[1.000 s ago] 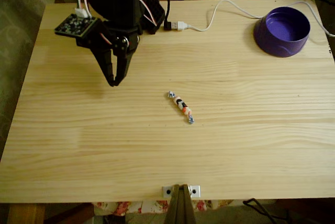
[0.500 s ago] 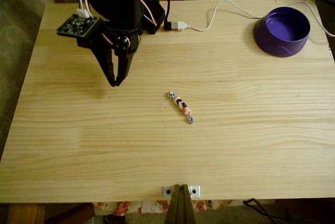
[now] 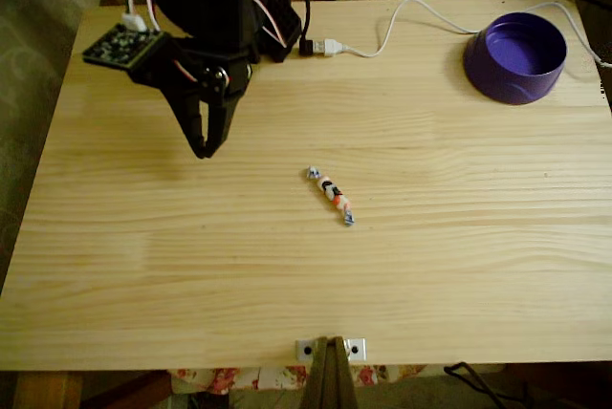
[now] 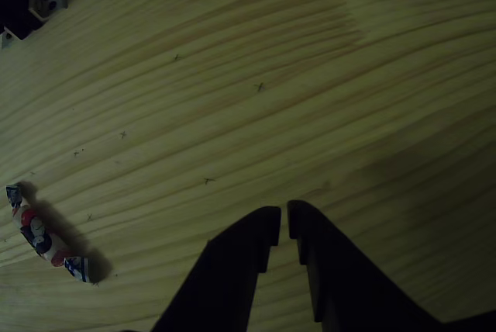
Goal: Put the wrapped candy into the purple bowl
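The wrapped candy (image 3: 331, 195) lies on the wooden table near its middle, a slender white piece with orange and dark marks and bluish twisted ends. In the other view the candy (image 4: 43, 235) sits at the lower left. The purple bowl (image 3: 516, 57) stands at the table's far right corner, and nothing shows inside it. My gripper (image 3: 203, 148) hangs over the left part of the table, left of the candy and apart from it. Its black fingers (image 4: 252, 233) are nearly together with only a thin slit between them, holding nothing.
A white USB cable (image 3: 382, 36) runs across the back of the table from the arm's base toward the bowl. A metal bracket (image 3: 330, 347) sits at the front edge. Bare wood lies between the candy and the bowl.
The gripper's fingertips have stayed in about the same place, but the arm's board has swung left. The candy and bowl have not moved.
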Controlling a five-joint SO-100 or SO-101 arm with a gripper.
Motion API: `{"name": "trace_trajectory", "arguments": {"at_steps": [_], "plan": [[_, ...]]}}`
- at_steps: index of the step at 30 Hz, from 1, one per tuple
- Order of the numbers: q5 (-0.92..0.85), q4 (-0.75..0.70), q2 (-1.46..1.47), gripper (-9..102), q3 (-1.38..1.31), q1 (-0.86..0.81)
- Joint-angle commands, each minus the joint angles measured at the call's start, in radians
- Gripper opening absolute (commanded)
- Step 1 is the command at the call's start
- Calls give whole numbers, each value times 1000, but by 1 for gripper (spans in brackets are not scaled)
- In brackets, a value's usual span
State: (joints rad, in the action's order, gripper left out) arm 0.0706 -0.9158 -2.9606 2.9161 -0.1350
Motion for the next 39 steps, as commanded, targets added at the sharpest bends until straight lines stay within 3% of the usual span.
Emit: {"name": "trace_trajectory", "arguments": {"at_steps": [1, 10, 21, 28, 32, 39], "plan": [[-5, 6, 89, 0, -170, 12], [-110, -40, 279, 0, -390, 106], [-20, -138, 531, 0, -646, 351], [-77, -86, 614, 0, -647, 448], [-202, -20, 658, 0, -640, 466], [-249, 95, 761, 0, -646, 454]]}}
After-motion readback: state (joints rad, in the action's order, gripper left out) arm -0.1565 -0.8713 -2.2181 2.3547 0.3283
